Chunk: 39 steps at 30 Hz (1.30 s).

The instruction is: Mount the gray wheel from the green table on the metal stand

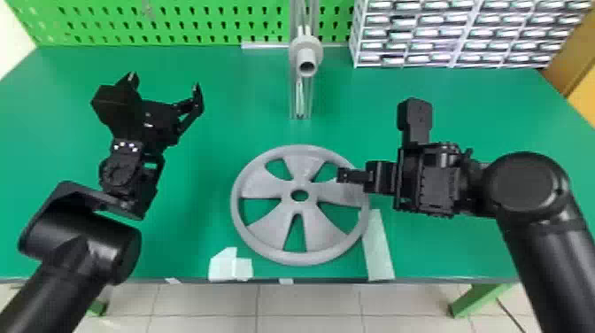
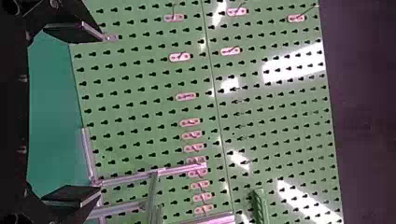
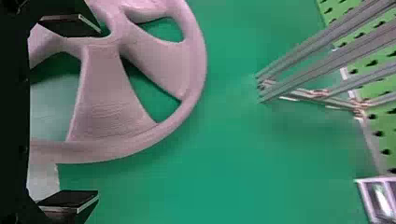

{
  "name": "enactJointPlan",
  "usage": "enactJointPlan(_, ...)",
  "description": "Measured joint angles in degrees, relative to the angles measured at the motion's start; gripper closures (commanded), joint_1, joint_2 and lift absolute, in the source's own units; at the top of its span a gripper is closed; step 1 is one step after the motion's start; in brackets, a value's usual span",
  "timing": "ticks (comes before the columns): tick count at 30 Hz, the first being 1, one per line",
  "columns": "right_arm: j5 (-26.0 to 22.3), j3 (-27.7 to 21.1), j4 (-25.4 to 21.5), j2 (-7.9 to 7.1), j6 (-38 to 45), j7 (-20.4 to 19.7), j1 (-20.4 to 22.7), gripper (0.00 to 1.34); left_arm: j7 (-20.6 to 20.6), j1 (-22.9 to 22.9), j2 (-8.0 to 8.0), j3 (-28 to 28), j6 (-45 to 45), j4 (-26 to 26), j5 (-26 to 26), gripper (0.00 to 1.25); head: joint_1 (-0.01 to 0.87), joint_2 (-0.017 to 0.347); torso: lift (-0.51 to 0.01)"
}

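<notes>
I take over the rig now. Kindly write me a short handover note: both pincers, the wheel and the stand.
Left pincer: open, empty, above the table's left part.
Right pincer: open, one finger over the wheel's right rim; contact unclear.
Wheel: flat on the table, nearer than the metal stand.
Done: no mounting yet.
Left: grip, lift, fit onto the stand's hub.

No words, brands, numbers or signs can be read. Beyond the right gripper, any marking on the fronts of the drawer unit is too small and blurred to make out.
</notes>
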Motion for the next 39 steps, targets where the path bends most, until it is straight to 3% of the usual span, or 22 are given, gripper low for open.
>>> enactJointPlan(17,-12.3,9.7,8.9,-10.04,0.8,-0.2,-8.1,0.08,2.6,-0.9,0.3,-0.7,-1.0,0.0,-3.6,0.15,0.867,0.052,-0.1)
enactJointPlan(29,-22.1,17.9,17.7,-13.98,-0.5,-0.2,-15.2,0.08,4.6,-1.7,0.8,-2.1,-1.2,0.0,-5.4,0.16,0.867,0.052,-0.1)
enactJointPlan(39,-26.3,23.6,21.0,-16.03,-1.2,-0.1,-19.6,0.08,7.6,-2.2,1.86,-3.9,-2.0,0.0,-5.6,0.16,0.867,0.052,-0.1)
